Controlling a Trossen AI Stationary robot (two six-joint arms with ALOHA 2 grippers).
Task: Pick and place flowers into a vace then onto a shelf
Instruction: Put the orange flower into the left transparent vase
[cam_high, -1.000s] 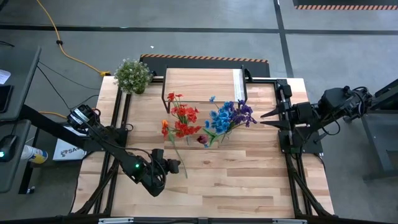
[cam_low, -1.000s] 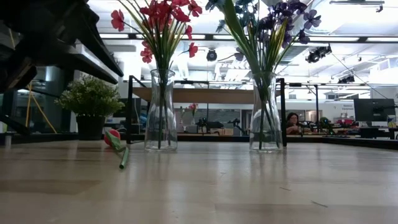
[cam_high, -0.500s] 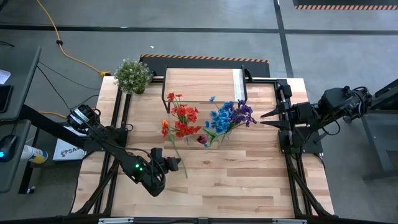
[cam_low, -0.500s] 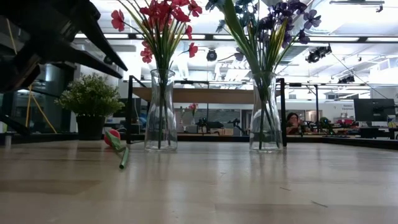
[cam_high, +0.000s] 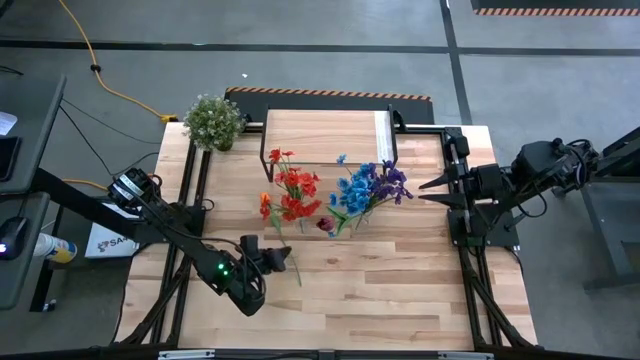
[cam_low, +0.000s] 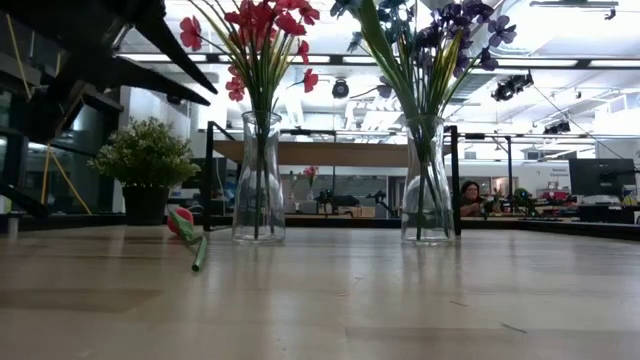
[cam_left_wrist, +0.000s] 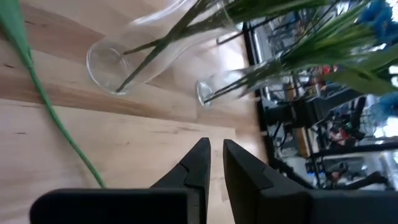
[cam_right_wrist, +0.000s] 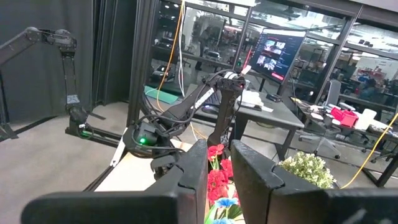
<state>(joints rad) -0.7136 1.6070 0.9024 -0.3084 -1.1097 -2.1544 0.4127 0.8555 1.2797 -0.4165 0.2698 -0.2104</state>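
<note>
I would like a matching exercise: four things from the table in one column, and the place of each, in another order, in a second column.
Things:
1. red flowers
2. blue and purple flowers
3. loose flower
4. potted plant

Places:
a. at a table corner, beside the shelf
b. lying flat on the tabletop
c. in the glass vase nearer the right arm
d. in the glass vase nearer the left arm

Pairs: 1-d, 2-c, 3-b, 4-a

Left gripper (cam_high: 283, 257) and right gripper (cam_high: 424, 186) nearly closed, empty.
</note>
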